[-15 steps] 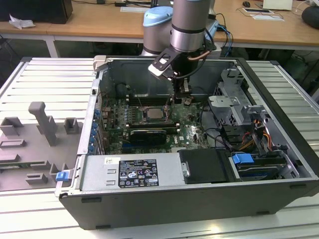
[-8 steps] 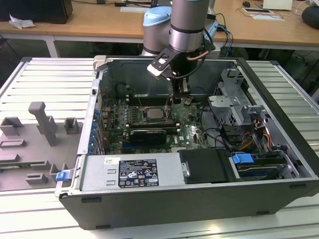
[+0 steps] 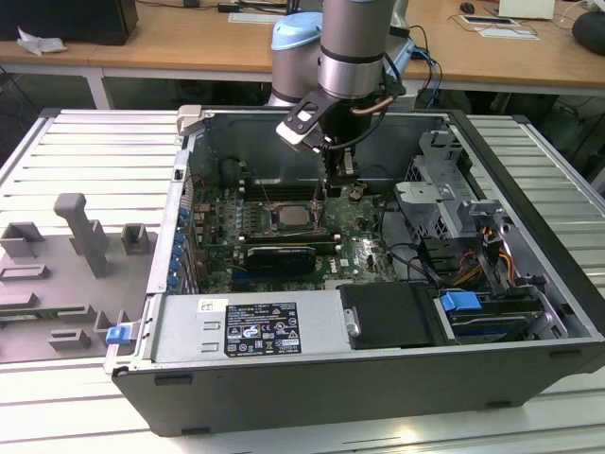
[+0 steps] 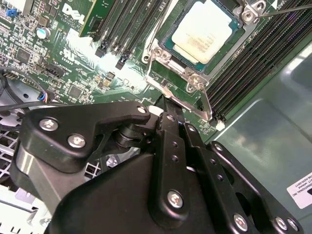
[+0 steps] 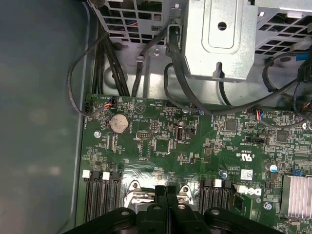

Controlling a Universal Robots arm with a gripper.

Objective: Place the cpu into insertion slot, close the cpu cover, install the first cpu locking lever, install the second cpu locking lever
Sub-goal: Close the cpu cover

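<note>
Wooden desks (image 3: 217,43) run behind a slatted metal table (image 3: 85,151). On the table lies an open computer case (image 3: 378,378). 1 arm reaches down into it, with the gripper (image 3: 327,187) low over the board.

Exterior view: whole case visible. The chip (image 3: 295,217) sits flat on the board, just beside the gripper tip and slightly lower. A drive cage (image 3: 444,189) stands near the gripper on the exterior view's right. The case top is open around the arm.

Second wrist view: close look past the gripper (image 4: 165,105), fingers pressed together. The pale chip (image 4: 201,31) lies seated in the socket (image 4: 163,54), just beyond the fingertips. The cover (image 4: 229,51) stands raised beside it, and the chip lies uncovered. A thin silvery rod (image 4: 206,103) runs just beside the tip; cannot tell whether they touch.

First wrist view: the gripper (image 5: 166,191) fingers meet with no gap, between 2 silvery frame corners. Memory slots (image 5: 100,200) flank the fingers on both sides. Farther out lie a coin battery (image 5: 119,123) and bundled cables (image 5: 112,63) at the board's edge. A bare case wall (image 5: 39,122) stands beyond 1 bank of slots, well apart from the gripper.
</note>
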